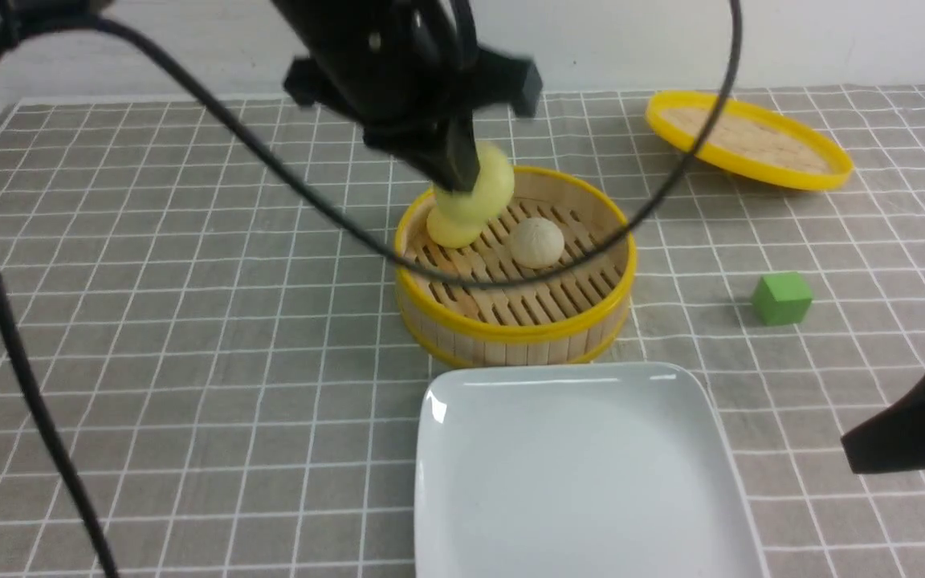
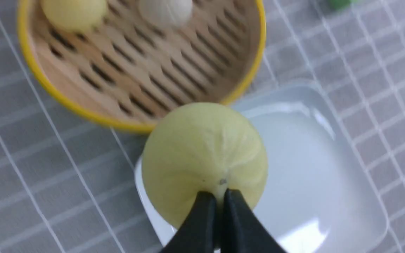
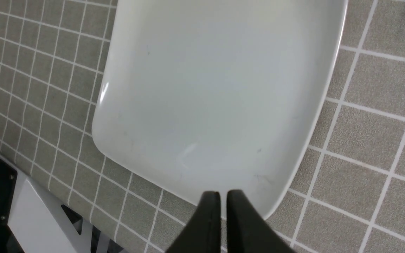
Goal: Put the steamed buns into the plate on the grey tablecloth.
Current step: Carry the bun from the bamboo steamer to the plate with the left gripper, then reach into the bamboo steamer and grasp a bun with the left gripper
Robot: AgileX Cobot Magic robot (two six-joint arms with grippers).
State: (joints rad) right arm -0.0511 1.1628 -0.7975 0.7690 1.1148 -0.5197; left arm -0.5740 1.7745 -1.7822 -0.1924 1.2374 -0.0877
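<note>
Now, risk: L hand (image 2: pixel 220 202) nips held bun (image 2: pixel 204 158) by a small bit; may slip, drop into steamer (image 1: pixel 511 321) or miss plate (image 1: pixel 583 474).
L hand pose: high over steamer, mid-desk, tips down.
R hand (image 3: pixel 220 200): narrow, empty, desk's right edge.
Plate: desk's near edge, no buns yet.
In steamer: yellow bun (image 1: pixel 450 229), beige bun (image 1: pixel 537 242).

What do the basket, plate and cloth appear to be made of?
The basket looks like matte bamboo or wood slats with a yellow rim, possibly plastic. The plate seems glazed ceramic: glossy white with highlights. The cloth looks like matte woven fabric, grey with white grid lines.
</note>
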